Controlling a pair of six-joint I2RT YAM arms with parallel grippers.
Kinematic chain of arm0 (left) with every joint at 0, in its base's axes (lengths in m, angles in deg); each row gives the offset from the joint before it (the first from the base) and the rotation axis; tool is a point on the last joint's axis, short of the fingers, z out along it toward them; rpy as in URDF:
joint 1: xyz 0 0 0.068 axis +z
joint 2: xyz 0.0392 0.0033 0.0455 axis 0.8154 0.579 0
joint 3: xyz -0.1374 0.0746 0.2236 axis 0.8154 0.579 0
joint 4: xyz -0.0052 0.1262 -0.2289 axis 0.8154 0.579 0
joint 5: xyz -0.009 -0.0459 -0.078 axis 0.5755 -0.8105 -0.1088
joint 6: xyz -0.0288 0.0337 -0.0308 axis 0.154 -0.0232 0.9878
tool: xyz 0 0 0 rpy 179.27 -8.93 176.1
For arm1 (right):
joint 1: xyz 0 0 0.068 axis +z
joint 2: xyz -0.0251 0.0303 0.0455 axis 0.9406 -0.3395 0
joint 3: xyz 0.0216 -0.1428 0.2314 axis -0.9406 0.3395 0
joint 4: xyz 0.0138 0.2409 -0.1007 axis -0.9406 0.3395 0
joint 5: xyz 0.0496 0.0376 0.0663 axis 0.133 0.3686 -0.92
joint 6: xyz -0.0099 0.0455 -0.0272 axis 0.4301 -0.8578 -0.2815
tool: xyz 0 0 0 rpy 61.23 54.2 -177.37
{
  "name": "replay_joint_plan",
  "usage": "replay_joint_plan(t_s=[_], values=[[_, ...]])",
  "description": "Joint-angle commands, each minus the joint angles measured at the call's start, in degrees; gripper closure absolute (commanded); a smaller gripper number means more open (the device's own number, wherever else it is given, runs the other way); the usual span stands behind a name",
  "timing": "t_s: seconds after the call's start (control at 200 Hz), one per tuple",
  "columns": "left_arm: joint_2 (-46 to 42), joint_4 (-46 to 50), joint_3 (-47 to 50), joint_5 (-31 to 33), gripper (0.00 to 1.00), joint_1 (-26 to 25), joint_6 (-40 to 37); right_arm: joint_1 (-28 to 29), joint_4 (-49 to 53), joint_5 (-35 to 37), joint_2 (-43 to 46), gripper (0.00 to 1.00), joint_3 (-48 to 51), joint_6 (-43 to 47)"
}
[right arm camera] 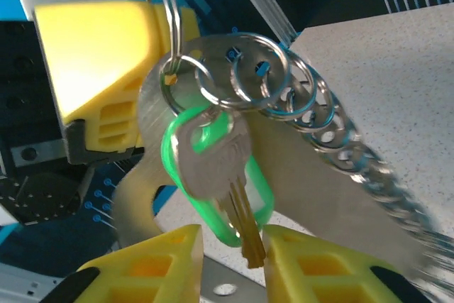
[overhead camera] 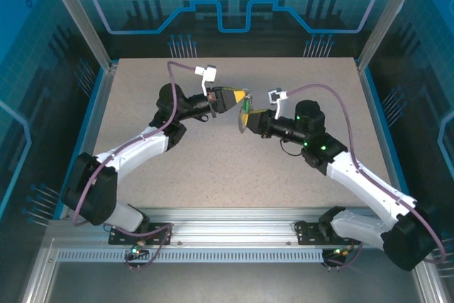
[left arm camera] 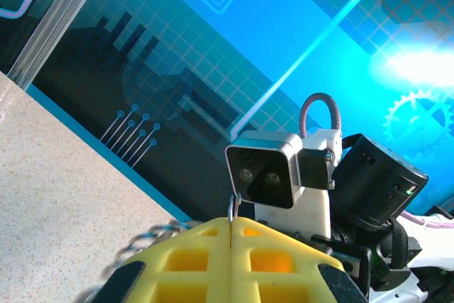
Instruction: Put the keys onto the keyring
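One risk I see: key (right arm camera: 213, 157) blade snagging between my barely parted right pincer (right arm camera: 230, 235), tugging keyring (right arm camera: 174, 26) from clamped left pincer (left arm camera: 230, 235).

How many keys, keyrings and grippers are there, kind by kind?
key: 1
keyring, rings plus chain: 1
grippers: 2 (left gripper, right gripper)
Total: 4

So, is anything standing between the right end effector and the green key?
Nothing visible does. The key hangs from linked rings at the keyring, which the left end effector pinches. Its blade dips into the gap between the parted fingers of the right end effector.
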Motion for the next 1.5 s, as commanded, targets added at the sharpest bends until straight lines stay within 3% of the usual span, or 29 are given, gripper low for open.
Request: replay_joint_plan(t_s=[0.0, 0.205, 0.535, 1.22, 1.496], values=[[0.3, -4.4, -0.3, -0.7, 1.0, 0.0, 1.2, -2.9, 2.8, -0.6, 5.0, 0.68, 1.1, -0.2], [0.9, -6.2, -0.2, -1.1, 1.0, 0.0, 2.4, -7.5, -0.9, -0.9, 8.1, 0.65, 0.6, -4.2], [1.1, -7.4, 0.3, -1.1, 1.0, 0.0, 3.3, -6.6, -14.5, -3.5, -1.4, 0.65, -5.8, -10.6], [1.2, -7.8, 0.3, -1.1, 1.0, 0.0, 3.7, -3.5, -17.1, -3.8, -4.7, 0.66, -5.7, -10.2], [1.3, -7.8, 0.2, -1.0, 1.0, 0.0, 3.8, -3.2, -17.2, -4.0, -5.2, 0.74, -5.1, -10.3]])
